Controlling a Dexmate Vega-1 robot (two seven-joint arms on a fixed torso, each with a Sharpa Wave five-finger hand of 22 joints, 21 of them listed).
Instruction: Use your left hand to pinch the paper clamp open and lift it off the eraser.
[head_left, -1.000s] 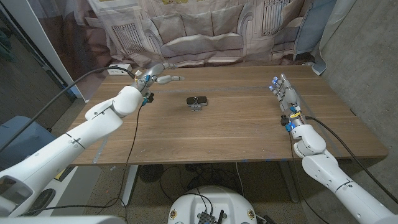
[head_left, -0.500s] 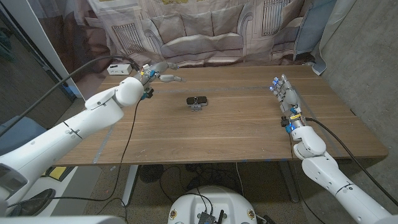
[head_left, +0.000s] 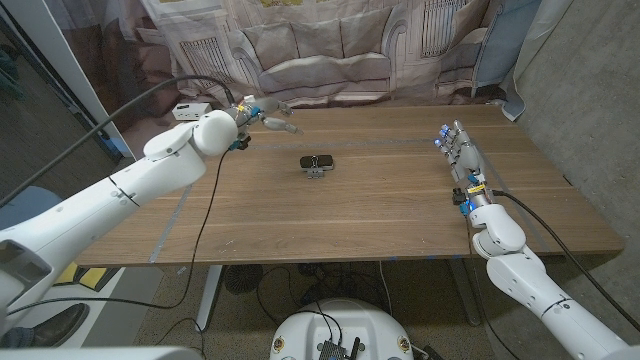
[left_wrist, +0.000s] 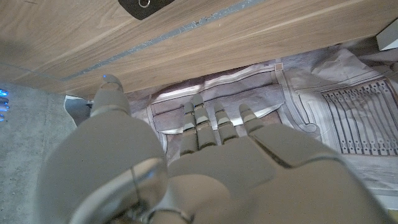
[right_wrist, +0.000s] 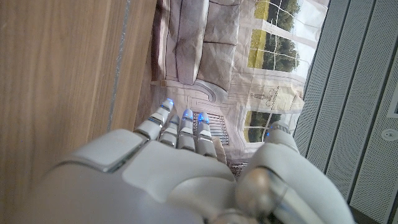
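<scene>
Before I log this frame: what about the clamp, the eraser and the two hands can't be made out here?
- Paper clamp on the eraser: too small in the head view to tell the clamp's handles from the eraser.
- The same pair: cut off by the left wrist picture's edge.
- Left hand: small in the head view; its own palm side hides the back in its wrist view.
- Right hand: its palm side hides the back in the right wrist view.

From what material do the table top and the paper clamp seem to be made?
Table: wood or wood-look laminate, matte brown; long grain lines show. Paper clamp: grey, probably bare metal, perhaps steel; too small to be sure. The eraser under it is the dark part.
</scene>
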